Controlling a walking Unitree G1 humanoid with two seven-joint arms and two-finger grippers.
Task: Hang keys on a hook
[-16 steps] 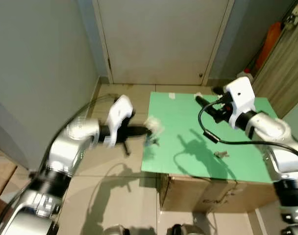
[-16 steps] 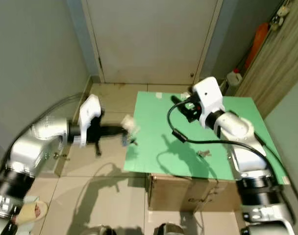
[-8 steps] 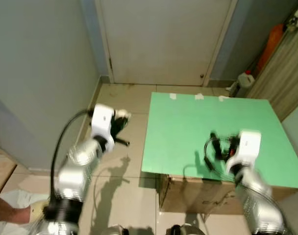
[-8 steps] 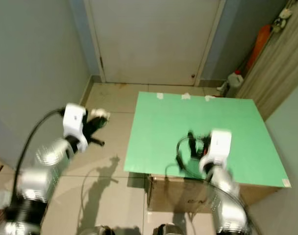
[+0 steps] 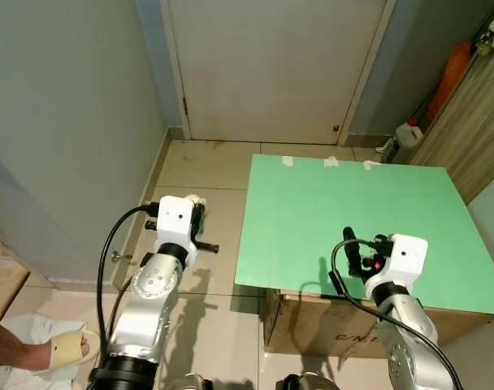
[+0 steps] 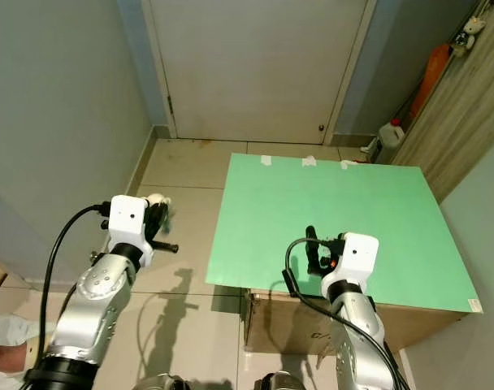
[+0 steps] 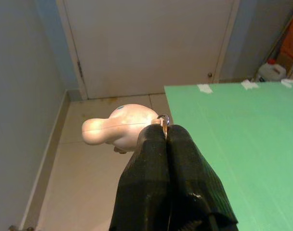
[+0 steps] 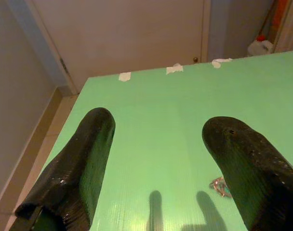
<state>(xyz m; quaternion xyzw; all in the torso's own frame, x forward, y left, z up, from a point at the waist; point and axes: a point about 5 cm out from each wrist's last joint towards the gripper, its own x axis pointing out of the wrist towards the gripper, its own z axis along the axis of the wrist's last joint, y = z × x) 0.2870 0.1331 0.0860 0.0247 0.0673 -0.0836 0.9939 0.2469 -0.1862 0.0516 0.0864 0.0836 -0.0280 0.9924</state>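
Observation:
My left gripper (image 7: 166, 132) is shut on the metal ring of a key bunch whose pale pink duck-shaped charm (image 7: 118, 130) sticks out past the fingertips. It hangs over the tiled floor, left of the green table top (image 5: 353, 187), with the charm (image 5: 193, 200) showing above the wrist. My right gripper (image 8: 161, 125) is open over the table's near part, its two black fingers (image 8: 84, 163) wide apart with nothing between them. A small metal key-like piece (image 8: 219, 185) lies on the green surface close to one finger. The right gripper (image 5: 357, 248) is held well above the table near its front edge.
The green top rests on a cardboard box (image 5: 328, 325). A closed door (image 5: 271, 65) stands behind and a grey wall (image 5: 60, 122) to the left. A white bottle (image 5: 405, 134) and an orange object (image 5: 457, 69) are at the back right. A person's slippered foot (image 5: 64, 351) is at the lower left.
Both arms have drawn back toward me. The left gripper carried the charm away from the table's left edge. The right gripper came down from the far side to the front edge.

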